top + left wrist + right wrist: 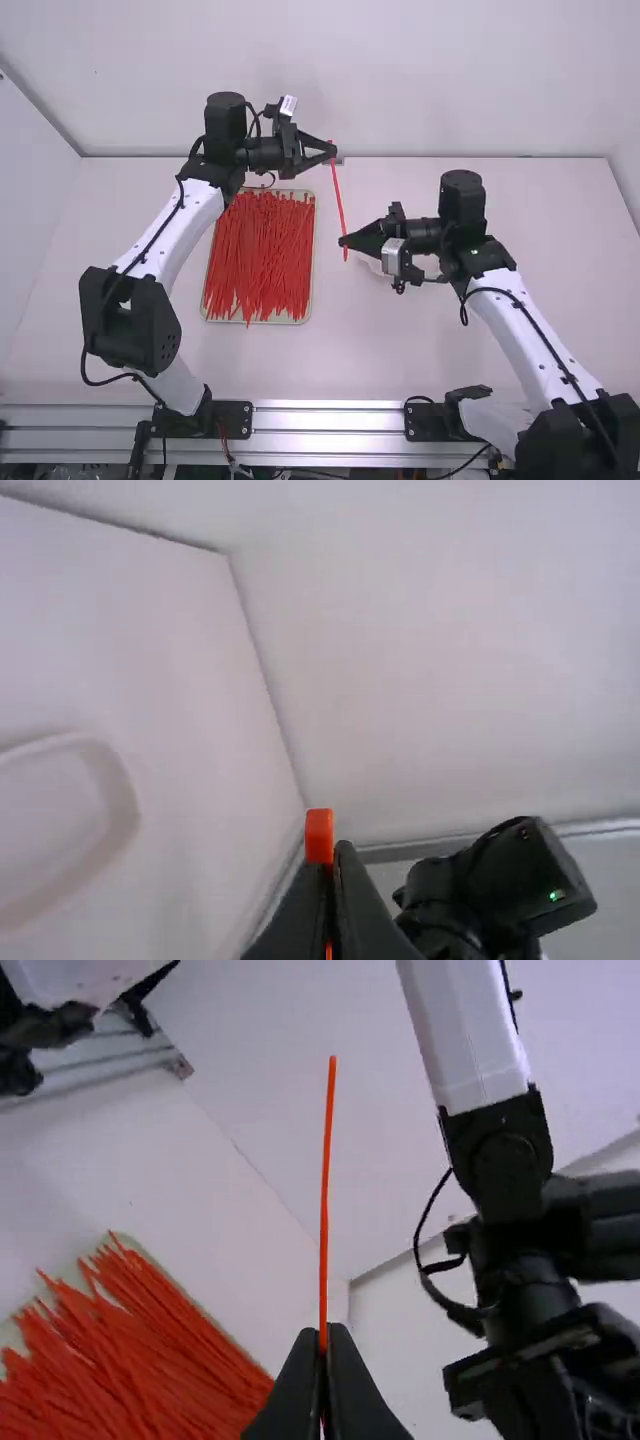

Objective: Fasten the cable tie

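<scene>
The left gripper (pixel 333 155) was clenched on the cable tie (pixel 338 200) right behind its head (pixel 319 835), which poked out just past the left fingers (pixel 300 915). The right gripper (pixel 345 240) was clamped on the same strap farther along, and the thin tail (pixel 325 1190) reached beyond the right fingers (pixel 295 1385) to a free tip. Between the two sets of fingers the strap hung straight in the air, above the table (pixel 560 200) and just beside the tray (pixel 290 320) of spare ties (pixel 260 250). No loop had been formed, so the fastening looked barely begun.

The likely trouble lay in the threading. The tail was long and whippy past the right fingers, so its tip could wander and miss the small slot in the head. The left fingers sat so close to the head that they might block the slot. Bending a smooth strap could also twist it in either pinch, or pull it free and drop it among the spares.
</scene>
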You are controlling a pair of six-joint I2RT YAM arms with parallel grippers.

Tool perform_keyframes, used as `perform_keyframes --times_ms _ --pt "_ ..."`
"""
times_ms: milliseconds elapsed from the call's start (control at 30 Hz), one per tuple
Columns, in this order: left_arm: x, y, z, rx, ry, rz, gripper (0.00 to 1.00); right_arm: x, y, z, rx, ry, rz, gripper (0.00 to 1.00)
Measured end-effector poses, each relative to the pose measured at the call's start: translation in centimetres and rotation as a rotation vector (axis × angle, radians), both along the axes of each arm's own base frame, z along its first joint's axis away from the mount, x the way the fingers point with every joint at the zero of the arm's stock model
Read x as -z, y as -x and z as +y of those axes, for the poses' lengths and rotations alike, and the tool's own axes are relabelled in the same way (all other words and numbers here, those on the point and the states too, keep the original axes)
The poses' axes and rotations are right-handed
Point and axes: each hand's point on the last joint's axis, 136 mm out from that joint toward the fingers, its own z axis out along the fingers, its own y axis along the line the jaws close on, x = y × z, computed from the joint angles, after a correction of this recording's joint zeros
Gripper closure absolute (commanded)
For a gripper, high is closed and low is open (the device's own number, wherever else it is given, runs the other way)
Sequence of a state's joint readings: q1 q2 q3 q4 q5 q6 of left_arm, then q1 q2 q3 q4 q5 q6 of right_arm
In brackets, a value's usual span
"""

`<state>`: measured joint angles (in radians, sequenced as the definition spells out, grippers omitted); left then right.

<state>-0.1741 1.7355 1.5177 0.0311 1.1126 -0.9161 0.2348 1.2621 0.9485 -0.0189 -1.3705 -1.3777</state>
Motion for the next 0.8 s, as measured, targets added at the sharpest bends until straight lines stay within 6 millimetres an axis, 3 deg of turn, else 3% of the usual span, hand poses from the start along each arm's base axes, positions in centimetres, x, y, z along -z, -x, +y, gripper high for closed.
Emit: perform_keyframes --times_ms 267,467,667,800 --pt "0.3 0.2 0.0 0.016 -0.027 -0.063 0.98 -0.2 -0.3 -0.6 0.012 -0.005 0.087 1.00" --pt "0.3 0.5 -0.1 0.042 -0.041 -0.131 0.98 -0.4 0.6 -0.7 -0.037 -0.020 0.117 1.00" --pt "0.3 0.6 -0.2 0.070 -0.079 -0.282 0.98 -1.9 0.3 -0.4 -0.070 -0.046 0.130 1.00" --pt "0.4 0.4 -0.1 0.082 -0.125 -0.442 0.98 -3.9 -0.7 0.5 -0.025 -0.061 0.231 1.00"
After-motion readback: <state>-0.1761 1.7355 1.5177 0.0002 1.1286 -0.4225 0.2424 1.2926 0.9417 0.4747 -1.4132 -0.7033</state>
